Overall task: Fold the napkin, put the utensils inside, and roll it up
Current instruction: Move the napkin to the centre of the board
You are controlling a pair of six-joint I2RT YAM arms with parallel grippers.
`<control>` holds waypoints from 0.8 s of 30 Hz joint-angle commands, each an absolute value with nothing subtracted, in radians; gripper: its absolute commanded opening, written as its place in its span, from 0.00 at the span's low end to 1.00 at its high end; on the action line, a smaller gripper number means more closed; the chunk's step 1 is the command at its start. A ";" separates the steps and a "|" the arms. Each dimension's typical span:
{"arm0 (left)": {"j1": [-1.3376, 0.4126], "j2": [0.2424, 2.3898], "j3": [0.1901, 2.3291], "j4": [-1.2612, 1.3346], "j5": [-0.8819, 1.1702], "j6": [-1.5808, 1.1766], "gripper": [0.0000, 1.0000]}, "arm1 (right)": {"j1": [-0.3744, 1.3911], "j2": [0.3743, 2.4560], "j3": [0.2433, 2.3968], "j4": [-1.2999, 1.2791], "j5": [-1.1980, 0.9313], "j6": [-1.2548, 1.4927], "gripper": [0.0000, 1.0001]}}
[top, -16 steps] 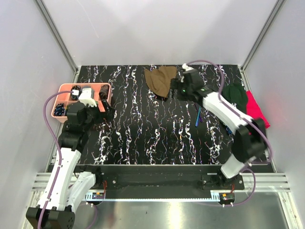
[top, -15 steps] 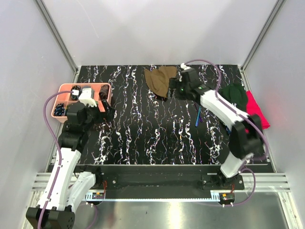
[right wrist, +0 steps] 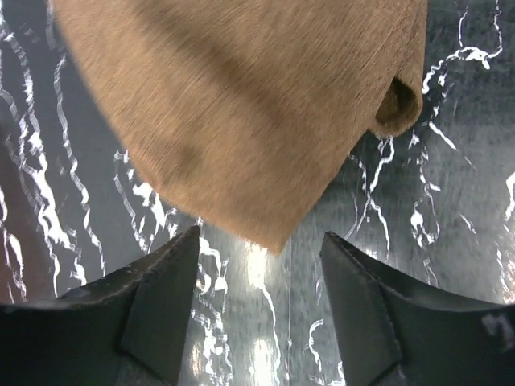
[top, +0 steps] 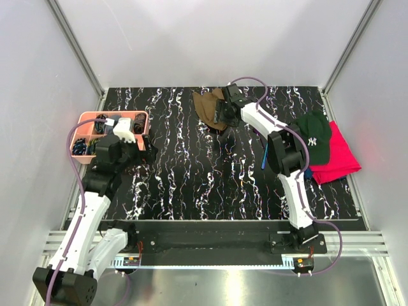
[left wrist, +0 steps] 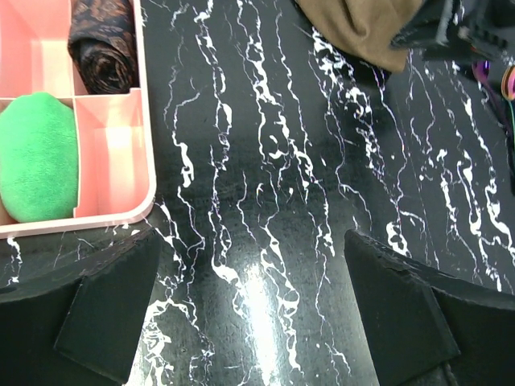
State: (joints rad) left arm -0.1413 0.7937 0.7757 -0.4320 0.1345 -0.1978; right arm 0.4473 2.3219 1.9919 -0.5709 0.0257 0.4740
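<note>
From overhead, your right gripper (top: 223,115) sits at the near edge of the napkin (top: 208,105), which lies crumpled at the far middle of the table (top: 191,185), not spread flat. The utensils (top: 264,156) show only as slim blue and purple slivers beside the right arm, well apart from the cloth. If that arm pulls back low, it could knock them toward the green cap (top: 315,135) and the red cloth (top: 344,159). Your left gripper (top: 146,150) hovers by the pink tray (top: 80,124), too far away to pin the napkin if the right side drags it.

In the left wrist view, the jaws stand wide apart with only bare marbled tabletop between them. The tray's corner lies just beside the left finger (left wrist: 105,314), so a careless swing toward the cloth could clip it.

In the right wrist view, the jaws are apart and hold nothing; the napkin's pointed corner just reaches into the gap. Close here and you may catch only the tip, which would likely slip out on the pull. The curled fold at the cloth's right edge suggests doubled layers, so a deeper bite may lift it bunched rather than opening it.
</note>
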 commanded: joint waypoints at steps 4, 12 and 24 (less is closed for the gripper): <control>-0.178 0.801 0.801 -0.433 0.092 -0.161 0.99 | 0.410 2.436 2.135 -0.649 0.003 0.548 0.63; -0.181 0.790 0.796 -0.433 0.069 -0.167 0.99 | 0.428 2.402 2.071 -0.646 -0.163 0.456 0.00; -0.186 0.795 0.732 -0.310 0.234 -0.440 0.99 | 0.655 1.674 1.139 -0.592 -0.143 0.555 0.06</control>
